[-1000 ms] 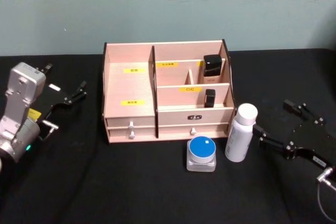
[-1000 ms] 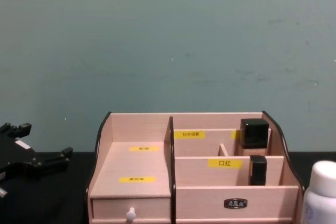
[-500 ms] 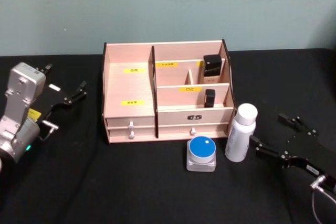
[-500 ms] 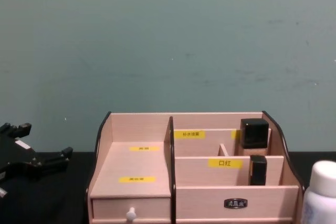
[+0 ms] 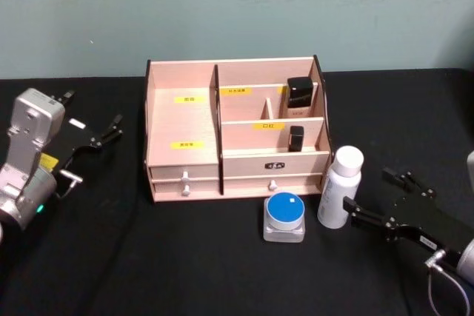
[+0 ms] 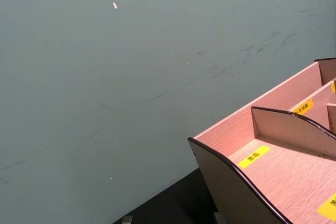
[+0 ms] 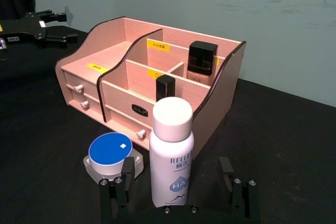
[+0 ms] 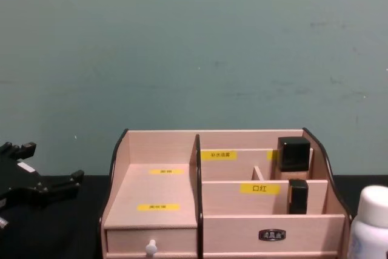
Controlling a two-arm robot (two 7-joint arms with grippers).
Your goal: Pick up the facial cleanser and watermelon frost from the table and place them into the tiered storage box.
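Observation:
The facial cleanser (image 5: 339,187), a tall white bottle, stands upright on the black table just right of the tiered storage box (image 5: 182,120). The watermelon frost (image 5: 284,217), a squat jar with a blue lid, sits in front of the box, left of the bottle. My right gripper (image 5: 369,191) is open, low over the table, right of the bottle. In the right wrist view the bottle (image 7: 171,153) stands just ahead of the gap between its fingers (image 7: 123,182), with the jar (image 7: 111,153) beside it. My left gripper (image 5: 90,118) is parked open at the far left.
Two small black-capped cosmetics (image 5: 299,94) (image 5: 296,138) stand in the box's right compartments. The box's wide left compartment (image 6: 286,169) holds nothing. The box (image 8: 159,189) has three white-knobbed drawers at the front. A teal wall rises behind the table.
My right gripper has moved down, its near finger now close to the bottle's base. The left arm, bottle and jar have not moved.

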